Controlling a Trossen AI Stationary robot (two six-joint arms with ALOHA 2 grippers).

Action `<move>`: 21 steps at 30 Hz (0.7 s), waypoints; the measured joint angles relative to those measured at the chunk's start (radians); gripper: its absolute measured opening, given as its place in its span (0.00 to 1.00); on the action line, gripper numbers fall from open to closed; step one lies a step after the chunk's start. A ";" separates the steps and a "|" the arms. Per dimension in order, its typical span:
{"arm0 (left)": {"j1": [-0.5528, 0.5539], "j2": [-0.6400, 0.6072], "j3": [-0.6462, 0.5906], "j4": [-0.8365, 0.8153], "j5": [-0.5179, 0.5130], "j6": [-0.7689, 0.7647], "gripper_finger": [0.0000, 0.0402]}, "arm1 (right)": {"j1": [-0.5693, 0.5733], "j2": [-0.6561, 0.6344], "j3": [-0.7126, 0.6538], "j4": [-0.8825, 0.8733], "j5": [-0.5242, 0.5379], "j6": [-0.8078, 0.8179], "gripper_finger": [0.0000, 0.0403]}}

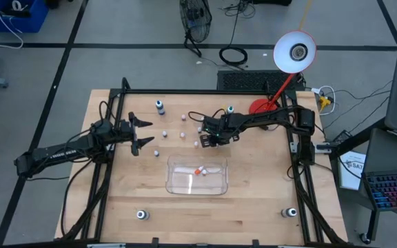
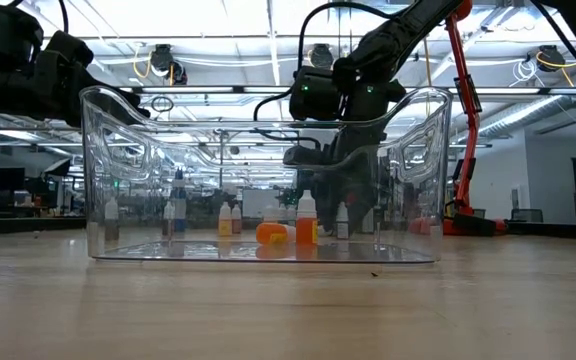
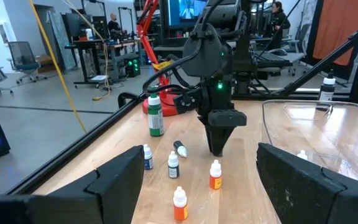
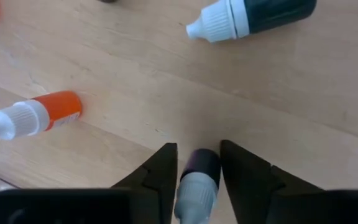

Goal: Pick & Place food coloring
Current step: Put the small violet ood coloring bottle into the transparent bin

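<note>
Small food coloring bottles (image 1: 182,134) stand and lie scattered on the wooden table beyond the clear tray (image 1: 173,180). One orange bottle (image 1: 200,170) lies and another stands inside the tray. My right gripper (image 1: 205,140) points down among the bottles, part open around a tiny dark-bodied, white-capped bottle (image 4: 199,169). An orange bottle (image 4: 39,115) stands and a dark green one (image 4: 253,15) lies near it. My left gripper (image 1: 140,134) hovers open near the table's left side, holding nothing; the left wrist view shows the right gripper (image 3: 217,146) ahead of it. My right gripper has the tiny bottle between its two fingers (image 4: 160,177), coming from above and pointing down. The fingers lie on either side of the dark body (image 4: 202,160), with the white cap toward the wrist. Whether the bottle's base rests on the table, I cannot tell.
Larger dark bottles stand at the far left (image 1: 160,105), far middle (image 1: 230,109) and near the two near corners (image 1: 141,214), (image 1: 289,212). A red desk lamp (image 1: 260,106) stands at the far right. A black frame borders the table.
</note>
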 joint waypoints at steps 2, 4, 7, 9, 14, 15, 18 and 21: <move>0.000 0.000 0.000 0.000 0.000 0.000 0.76 | 0.000 0.000 0.000 0.000 -0.002 -0.006 0.26; 0.000 0.000 0.000 0.000 0.000 0.000 0.76 | 0.000 0.000 0.000 -0.001 -0.004 -0.007 0.25; 0.000 0.000 0.000 0.000 0.000 0.000 0.76 | 0.000 0.000 0.000 -0.002 -0.030 -0.008 0.25; 0.000 0.000 0.000 0.000 0.000 0.000 0.76 | 0.000 0.000 0.000 -0.004 -0.035 -0.010 0.25; 0.000 0.000 0.000 0.000 0.000 0.000 0.76 | 0.000 0.000 0.000 -0.004 -0.062 -0.025 0.29; 0.000 0.000 0.000 0.000 0.000 0.000 0.76 | 0.000 0.000 0.000 -0.004 -0.061 -0.026 0.30; 0.000 0.000 0.000 0.000 0.000 0.000 0.76 | 0.000 0.000 0.000 -0.005 -0.062 -0.025 0.34; 0.000 0.000 0.000 0.000 0.000 0.000 0.76 | 0.000 0.000 0.000 -0.005 -0.063 -0.011 0.38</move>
